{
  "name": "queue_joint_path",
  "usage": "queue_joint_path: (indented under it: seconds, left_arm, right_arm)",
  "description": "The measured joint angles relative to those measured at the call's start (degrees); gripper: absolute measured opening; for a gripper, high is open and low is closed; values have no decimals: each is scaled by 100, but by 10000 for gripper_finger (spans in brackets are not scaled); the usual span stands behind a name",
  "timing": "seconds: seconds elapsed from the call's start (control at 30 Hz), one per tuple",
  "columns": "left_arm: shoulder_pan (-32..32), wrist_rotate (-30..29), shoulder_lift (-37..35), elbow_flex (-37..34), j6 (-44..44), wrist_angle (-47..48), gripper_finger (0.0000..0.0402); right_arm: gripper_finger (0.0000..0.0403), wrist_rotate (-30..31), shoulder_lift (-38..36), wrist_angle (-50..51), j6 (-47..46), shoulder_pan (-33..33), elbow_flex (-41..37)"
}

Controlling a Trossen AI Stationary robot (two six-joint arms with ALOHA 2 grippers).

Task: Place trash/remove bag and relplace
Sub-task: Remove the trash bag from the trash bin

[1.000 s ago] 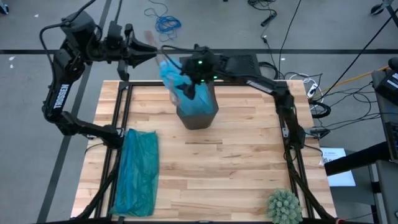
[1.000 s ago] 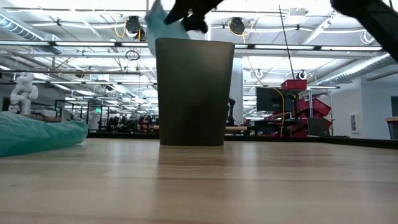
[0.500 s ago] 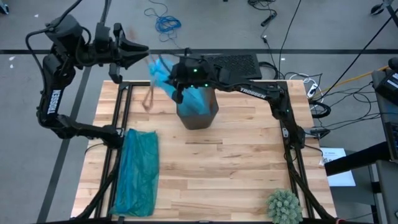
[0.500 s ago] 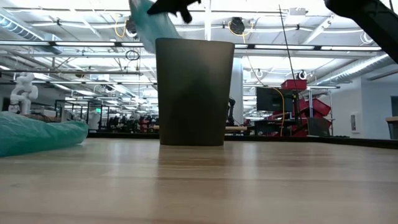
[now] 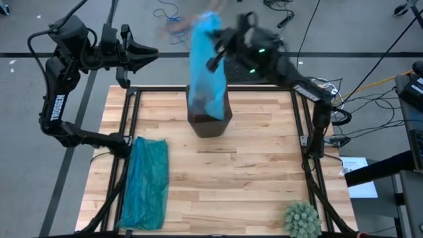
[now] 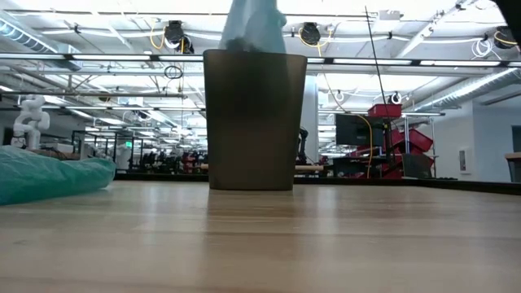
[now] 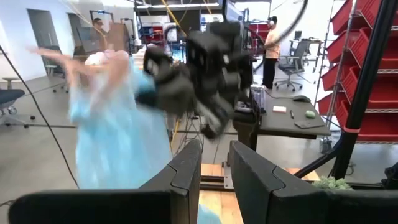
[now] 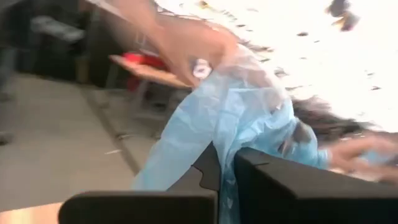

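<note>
Up high now: right pincer (image 5: pixel 213 54) clamped together on the top of the pale blue bag (image 5: pixel 206 66), well above the back edge of the table (image 5: pixel 251 172). Bag stretched into a long column, long axis running straight down from that pincer to the dark bin (image 5: pixel 210 122), lower end tucked inside the rim. Low view confirms it: bag (image 6: pixel 254 26) rising out of the mouth of the bin (image 6: pixel 254 122), bin upright on the boards. Right wrist view full of crinkled blue plastic (image 8: pixel 230 118) pinched between the dark fingers (image 8: pixel 273 186).

Left pincer (image 5: pixel 147 54) off to the left of the bag, level with its upper part, over the table's back-left corner, not touching anything. Left wrist view looking past its own fingers (image 7: pixel 186 180), set slightly apart with nothing between them, toward the bag (image 7: pixel 118 137) and the other arm's pincer (image 7: pixel 199 81).

So, the relation that counts: bag hanging directly below the right pincer, in line with the bin; a lift straight along that axis looks like the way to clear the rim. Right arm plainly the nearer, already holding. Darker teal bag (image 5: pixel 145 182) flat at the table's left edge, well apart, nearer the left arm. Loose trash not made out anywhere.
</note>
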State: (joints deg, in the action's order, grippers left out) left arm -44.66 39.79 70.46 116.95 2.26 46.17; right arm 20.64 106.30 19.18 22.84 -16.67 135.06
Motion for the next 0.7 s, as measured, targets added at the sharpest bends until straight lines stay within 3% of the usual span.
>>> queue_joint_path:
  seconds: [0.4,0.7]
  left_arm:
    - [-2,-349,0,0,11,-22,83]
    - [-2,-807,2,0,6,-20,83]
  right_arm:
    - [0,1315,-1248,-427,1775,-131,-2]
    - [0,1812,-1685,-248,2050,-328,-2]
